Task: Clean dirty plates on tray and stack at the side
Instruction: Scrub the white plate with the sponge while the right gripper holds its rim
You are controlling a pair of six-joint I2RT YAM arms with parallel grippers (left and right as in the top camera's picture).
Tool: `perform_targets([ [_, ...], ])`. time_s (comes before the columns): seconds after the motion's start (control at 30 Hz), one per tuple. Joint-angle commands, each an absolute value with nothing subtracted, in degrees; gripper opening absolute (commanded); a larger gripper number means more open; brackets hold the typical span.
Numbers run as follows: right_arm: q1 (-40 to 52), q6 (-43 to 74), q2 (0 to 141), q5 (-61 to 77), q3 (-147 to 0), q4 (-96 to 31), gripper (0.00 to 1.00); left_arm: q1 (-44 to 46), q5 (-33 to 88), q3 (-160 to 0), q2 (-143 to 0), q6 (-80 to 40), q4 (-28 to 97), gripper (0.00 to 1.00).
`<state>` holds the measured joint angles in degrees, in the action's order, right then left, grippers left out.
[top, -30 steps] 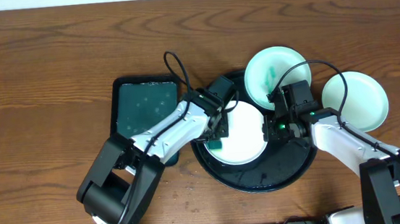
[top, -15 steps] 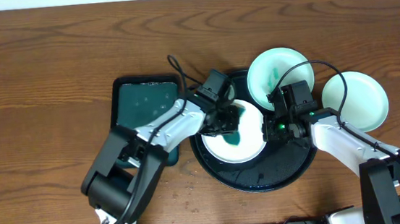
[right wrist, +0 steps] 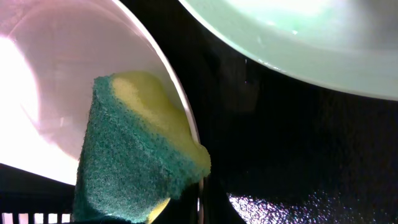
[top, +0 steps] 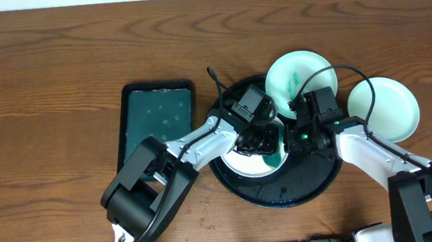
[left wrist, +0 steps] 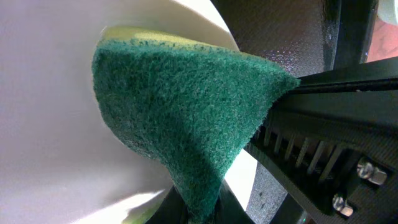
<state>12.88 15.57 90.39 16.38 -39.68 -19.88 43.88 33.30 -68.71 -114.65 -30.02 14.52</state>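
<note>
The tray (top: 316,184) lies directly under both grippers, on the tabletop (top: 39,74), with the rectangular green tray (top: 157,118) off the left gripper's outer side, behind its wrist. The left arm (top: 202,138) reaches in from the lower left, elbow bent, forearm slanting up to the tray's middle; the right arm (top: 368,151) comes in from the lower right, and its wrist stops just beside the left one. The middle plate (top: 239,164) sits on the tray beneath the left gripper (top: 263,142), much of it covered by that wrist. The smeared plate (top: 302,74) rests past the right gripper (top: 294,139), over the tray's far rim, a teal streak in its bowl. The third plate (top: 391,109) stands on bare wood on the right gripper's outer side, off the tray. The left gripper is clamped on the sponge (left wrist: 186,118), green face out and yellow back showing in the right wrist view, pressed against the middle plate's edge nearest the right gripper. The right gripper's fingers are hidden in every view, but they are shut; whether on anything thin cannot be told.
</note>
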Motion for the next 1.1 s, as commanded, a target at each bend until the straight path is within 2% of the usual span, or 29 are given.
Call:
perform_targets([
  [0.0, 13.2, 15.0, 92.2, 14.4, -38.6, -21.0, 0.01, 44.4, 30.5, -68.2, -116.0, -30.7, 14.7, 0.08],
  [0.27, 13.2, 15.0, 92.2, 14.4, -38.6, -21.2, 0.01, 41.7, -2.7, -68.4, -116.0, -34.6, 26.9, 0.07],
  [0.4, 13.2, 15.0, 92.2, 14.4, -38.6, -21.3, 0.01, 40.1, -5.7, -70.4, -116.0, -34.9, 30.1, 0.07],
  [0.6, 13.2, 15.0, 92.2, 14.4, -38.6, -21.3, 0.01, 39.6, -16.5, -74.0, -116.0, -33.9, 36.5, 0.07],
  [0.9, 13.2, 15.0, 92.2, 14.4, -38.6, -21.2, 0.01, 39.6, -18.3, -74.3, -116.0, -33.0, 44.9, 0.07],
  [1.07, 13.2, 15.0, 92.2, 14.4, -38.6, -21.2, 0.01, 39.6, -3.4, -74.3, -116.0, -32.6, 46.6, 0.07],
])
